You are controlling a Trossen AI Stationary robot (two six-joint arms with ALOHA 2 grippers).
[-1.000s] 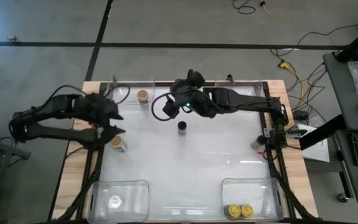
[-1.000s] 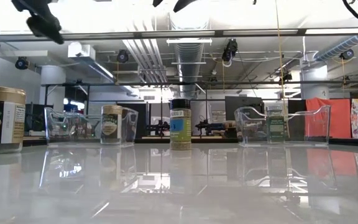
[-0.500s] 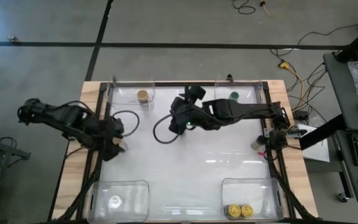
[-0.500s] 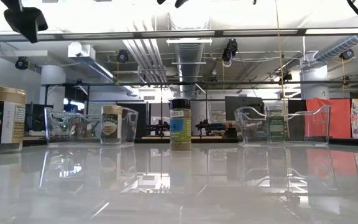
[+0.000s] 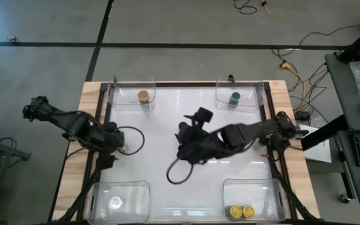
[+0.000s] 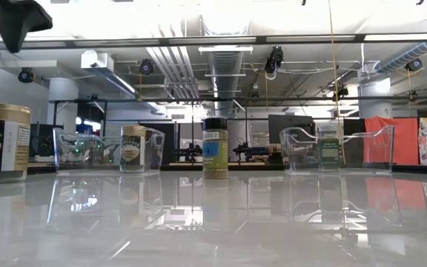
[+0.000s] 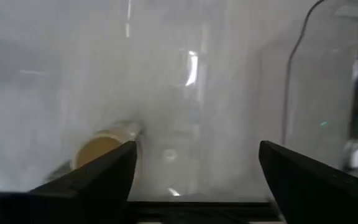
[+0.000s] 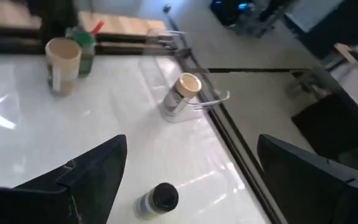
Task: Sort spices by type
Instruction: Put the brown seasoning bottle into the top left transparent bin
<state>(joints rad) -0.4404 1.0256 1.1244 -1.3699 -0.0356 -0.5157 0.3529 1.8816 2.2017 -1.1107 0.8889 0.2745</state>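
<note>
My left gripper [image 7: 194, 171] hangs open at the table's left edge [image 5: 109, 150], pointing down. A tan-lidded spice jar [image 7: 98, 149] stands on the table just beside one finger. My right gripper [image 8: 201, 177] is open above the table's middle [image 5: 186, 150]. A black-lidded spice jar [image 8: 157, 200] stands upright below and ahead of it; the arm hides this jar in the high view, and the low view shows it [image 6: 214, 148]. Another tan jar [image 5: 144, 97] stands in the far-left tub. A green jar [image 5: 234, 97] is in the far-right tub, and two yellow jars [image 5: 240, 212] in the near-right tub.
Four clear tubs sit at the table's corners; the near-left tub [image 5: 120, 187] is empty. A cable loop [image 5: 180, 174] hangs from the right arm over the table's middle. The white surface between the tubs has jars on it.
My right gripper has swung from the far middle toward the near edge and now covers the black-lidded jar in the high view. My left gripper has moved toward the near-left, coming over the tan jar at the left edge. No jar has moved.
</note>
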